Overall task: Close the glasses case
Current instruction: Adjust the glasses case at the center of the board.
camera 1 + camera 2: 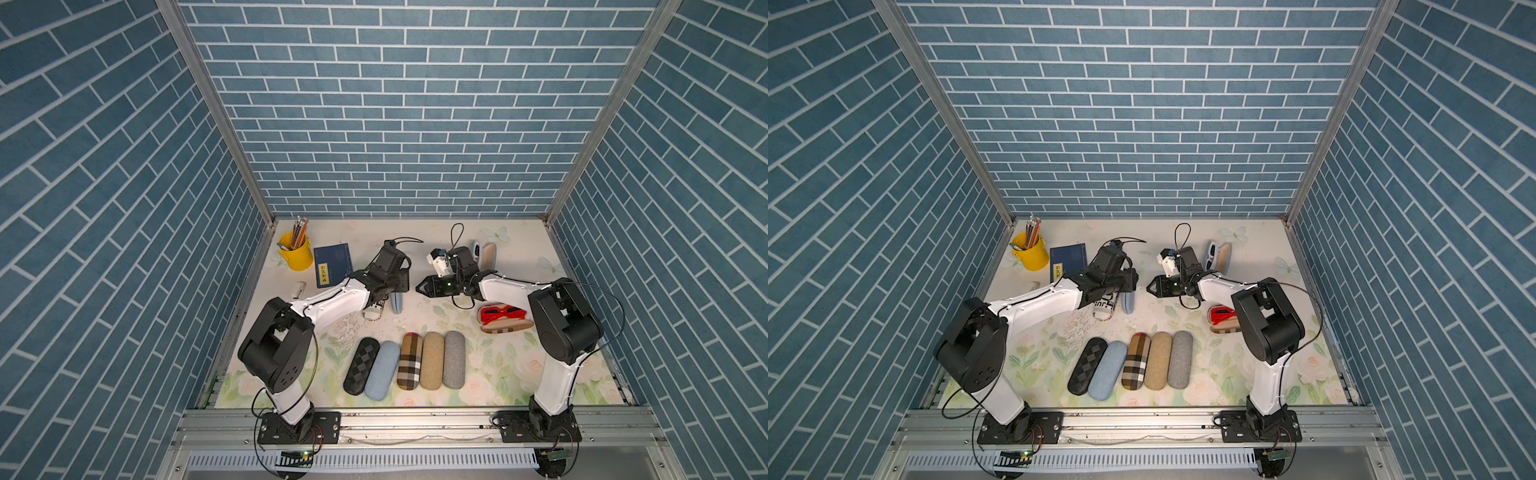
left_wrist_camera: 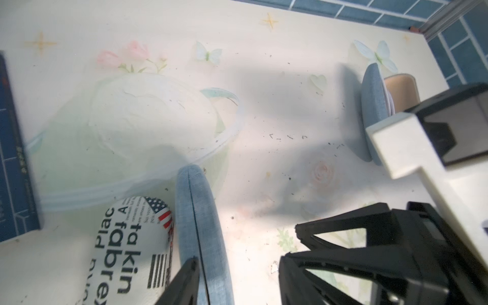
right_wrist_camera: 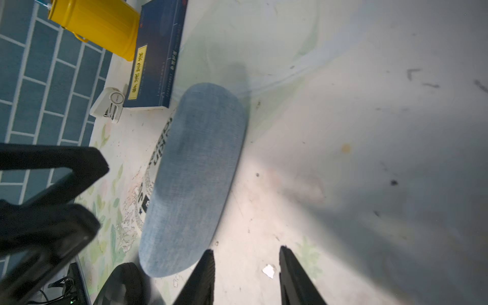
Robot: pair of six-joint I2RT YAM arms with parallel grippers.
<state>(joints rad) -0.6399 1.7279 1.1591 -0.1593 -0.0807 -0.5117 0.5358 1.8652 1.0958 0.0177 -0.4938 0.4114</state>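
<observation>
**Between the fingers of the left gripper [image 2: 237, 260]: blue case [image 2: 200, 224] on edge, seam looks shut**

Inside the left jaws, which stand wide and grip nothing, sits the near end of the blue case. It is close against one finger; whether they touch I cannot tell. The case stands on its long edge. Its long axis runs straight out ahead of this tool, and its thickness lies across the jaw gap. The two halves meet along a thin dark line, so I judge the lid shut or very nearly so. Outside the jaws, a newsprint-pattern case [image 2: 126, 250] lies up against the blue one.

Facing the left tool is the right gripper [image 3: 247, 253]. Its jaws are partly apart and empty, with the tips near the case's broad face but not on it. The left arm is the nearer.

Judgement: any last press goes across the thickness. The risk is that the case tips flat.

Further out is a pale flower-print table cover [image 2: 264, 105], specked and scuffed. Past the right tool there is an open case [image 2: 372, 113] with tan lining. Past the left tool there is a blue book [image 3: 158, 52] and a yellow pencil cup [image 3: 100, 23]. Blue brick-pattern walls [image 1: 374, 104] close three sides.
</observation>
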